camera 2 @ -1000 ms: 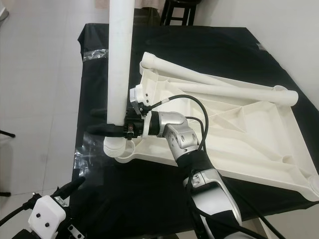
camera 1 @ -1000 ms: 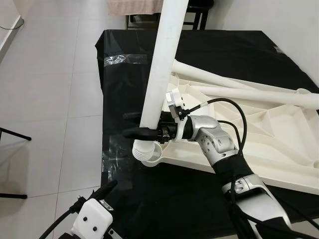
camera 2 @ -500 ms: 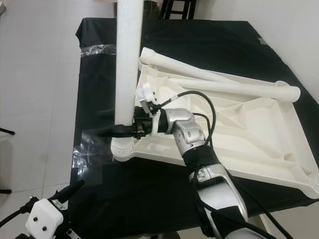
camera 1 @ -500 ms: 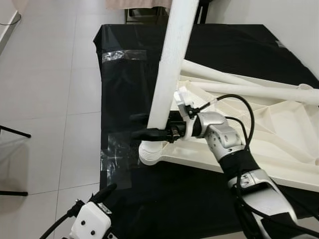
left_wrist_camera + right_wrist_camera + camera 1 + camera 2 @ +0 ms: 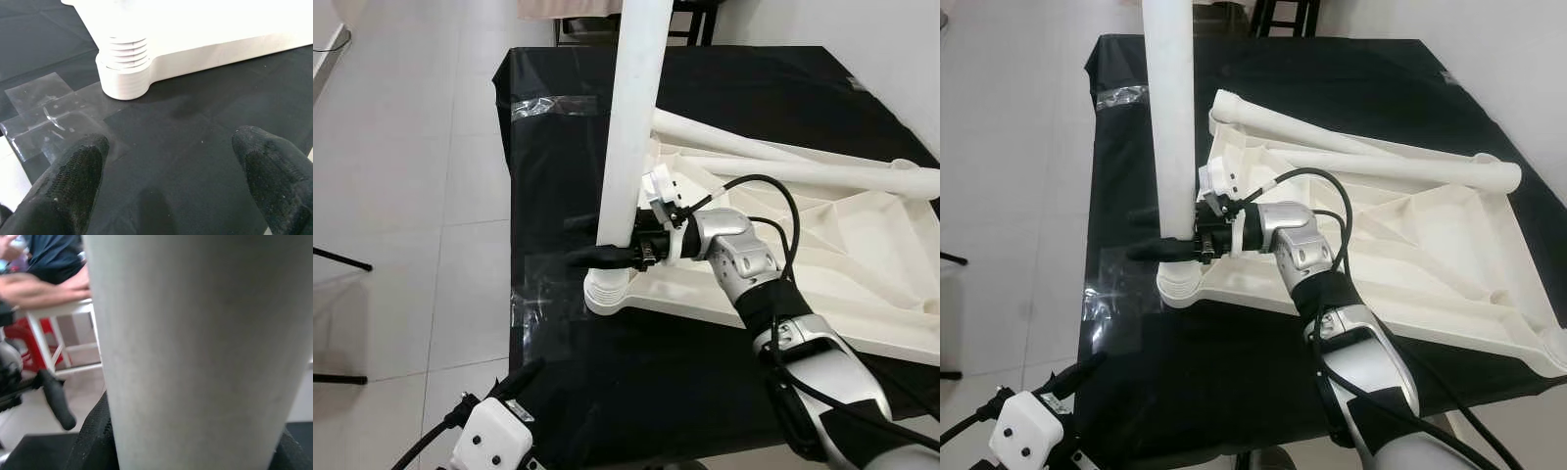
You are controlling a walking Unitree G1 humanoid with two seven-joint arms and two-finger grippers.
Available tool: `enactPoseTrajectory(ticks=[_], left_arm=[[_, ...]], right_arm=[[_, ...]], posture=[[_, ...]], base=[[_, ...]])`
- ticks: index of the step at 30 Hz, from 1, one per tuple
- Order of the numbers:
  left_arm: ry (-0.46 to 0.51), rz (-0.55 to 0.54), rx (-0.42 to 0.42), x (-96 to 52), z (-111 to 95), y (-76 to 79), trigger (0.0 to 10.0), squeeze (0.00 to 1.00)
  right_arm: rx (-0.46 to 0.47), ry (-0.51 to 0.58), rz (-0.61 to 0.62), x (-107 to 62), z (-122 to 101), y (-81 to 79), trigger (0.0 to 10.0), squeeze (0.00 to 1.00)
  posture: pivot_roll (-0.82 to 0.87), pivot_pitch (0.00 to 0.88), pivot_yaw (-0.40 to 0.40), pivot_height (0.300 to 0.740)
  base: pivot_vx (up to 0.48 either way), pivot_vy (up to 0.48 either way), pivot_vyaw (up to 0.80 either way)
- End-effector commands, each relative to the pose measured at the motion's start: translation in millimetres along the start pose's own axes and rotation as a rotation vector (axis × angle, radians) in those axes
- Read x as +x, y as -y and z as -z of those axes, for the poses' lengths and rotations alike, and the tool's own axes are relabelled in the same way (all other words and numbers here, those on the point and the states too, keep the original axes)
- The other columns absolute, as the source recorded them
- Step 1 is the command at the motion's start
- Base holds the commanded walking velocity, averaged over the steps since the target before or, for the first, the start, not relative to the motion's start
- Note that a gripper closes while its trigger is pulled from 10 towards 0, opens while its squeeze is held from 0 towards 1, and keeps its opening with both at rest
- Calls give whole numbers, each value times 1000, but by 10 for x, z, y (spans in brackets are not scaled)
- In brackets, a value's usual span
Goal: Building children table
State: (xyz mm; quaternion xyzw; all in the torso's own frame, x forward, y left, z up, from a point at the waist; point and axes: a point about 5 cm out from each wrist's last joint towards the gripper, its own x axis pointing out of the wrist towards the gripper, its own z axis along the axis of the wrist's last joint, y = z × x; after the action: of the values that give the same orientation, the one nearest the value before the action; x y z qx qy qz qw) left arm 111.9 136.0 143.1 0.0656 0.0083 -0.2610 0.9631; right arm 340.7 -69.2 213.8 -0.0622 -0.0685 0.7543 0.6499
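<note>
A white table leg [image 5: 631, 117] stands nearly upright, and my right gripper [image 5: 583, 242] is shut on it near its lower end. That end sits in the round corner socket [image 5: 606, 293] of the white upside-down tabletop [image 5: 822, 284]; ribbed threads [image 5: 128, 49] show just above the socket. The leg [image 5: 195, 347] is very close in the right wrist view. Two more white legs [image 5: 803, 176] lie across the tabletop. My left gripper [image 5: 171, 181] is open, low over the black cloth just in front of the socket, holding nothing.
The black-covered table [image 5: 558, 127] carries clear tape patches [image 5: 543, 106] at its left side. Grey floor tiles [image 5: 401, 196] lie to the left, a dark stool [image 5: 1283, 15] stands beyond the far edge. A person's arm [image 5: 44, 286] shows in the background.
The leg has straightened toward upright and its threaded end has moved from beside the corner socket into it. The right gripper stayed shut on it. The head camera shifted slightly.
</note>
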Motion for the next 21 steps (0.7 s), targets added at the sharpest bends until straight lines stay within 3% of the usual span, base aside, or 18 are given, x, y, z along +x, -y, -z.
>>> enactPoseTrajectory(ticks=[1,8,21], left_arm=[[-20,6,-9,-14,21,23,10000,0],[-20,6,-8,-5,23,17,10000,0],[-18,4,-6,8,26,13,10000,0]], right_arm=[[34,-65,-65,-44,144,-89,10000,0],[-33,-198,-205,26,213,-180,10000,0],[-29,-260,-245,50,241,-190,10000,0]], posture=[[343,260,-117,740],[345,259,-121,740],[341,258,-125,740]], base=[[0,0,0],[0,0,0],[0,0,0]])
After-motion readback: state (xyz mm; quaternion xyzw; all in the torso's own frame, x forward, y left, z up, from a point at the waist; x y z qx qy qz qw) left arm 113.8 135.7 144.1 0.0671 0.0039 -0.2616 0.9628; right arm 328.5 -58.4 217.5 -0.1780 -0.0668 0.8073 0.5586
